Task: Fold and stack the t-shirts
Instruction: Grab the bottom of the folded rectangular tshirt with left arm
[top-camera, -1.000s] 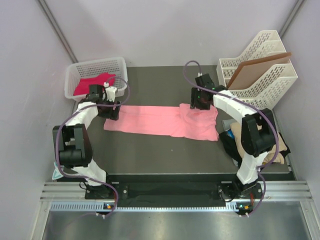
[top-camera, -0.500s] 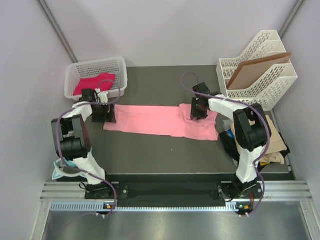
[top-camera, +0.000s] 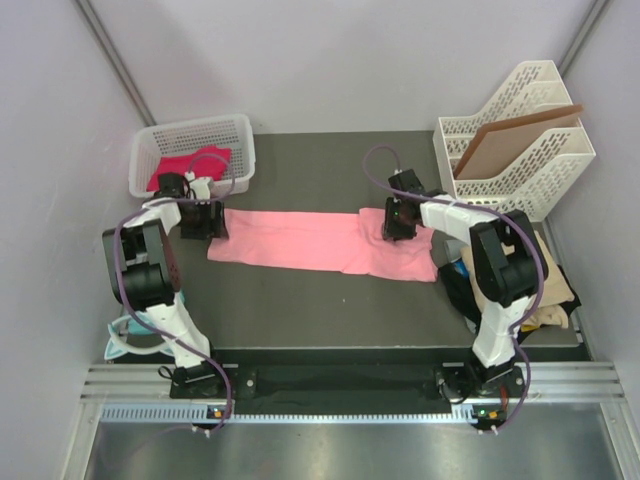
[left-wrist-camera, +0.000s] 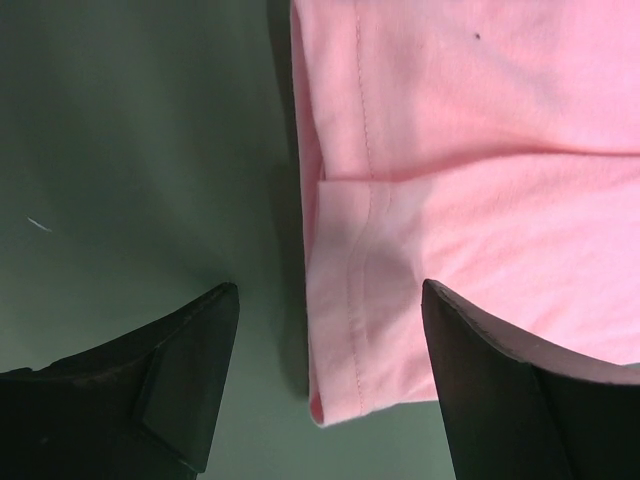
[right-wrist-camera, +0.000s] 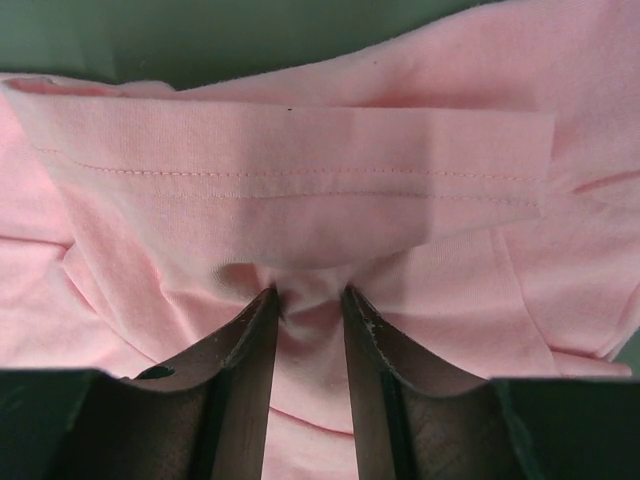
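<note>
A salmon pink t-shirt (top-camera: 310, 240) lies folded in a long strip across the middle of the dark table. My left gripper (top-camera: 203, 220) is at its left end. In the left wrist view it (left-wrist-camera: 330, 290) is open, low over the table, with the hemmed corner of the shirt (left-wrist-camera: 420, 200) between its fingers. My right gripper (top-camera: 397, 222) is on the bunched right part. In the right wrist view its fingers (right-wrist-camera: 310, 300) are partly open, closing on the pink cloth (right-wrist-camera: 300, 190). A magenta-pink shirt (top-camera: 188, 163) lies in the basket.
A white mesh basket (top-camera: 240, 130) stands at the back left. A white file rack (top-camera: 530, 150) holding a brown board (top-camera: 510, 140) stands at the back right. A heap of tan (top-camera: 560, 295), black (top-camera: 460, 295) and blue cloth lies at the right edge.
My left gripper has come down at the shirt's left end. My right gripper has come down from the far edge onto the bunched cloth.
</note>
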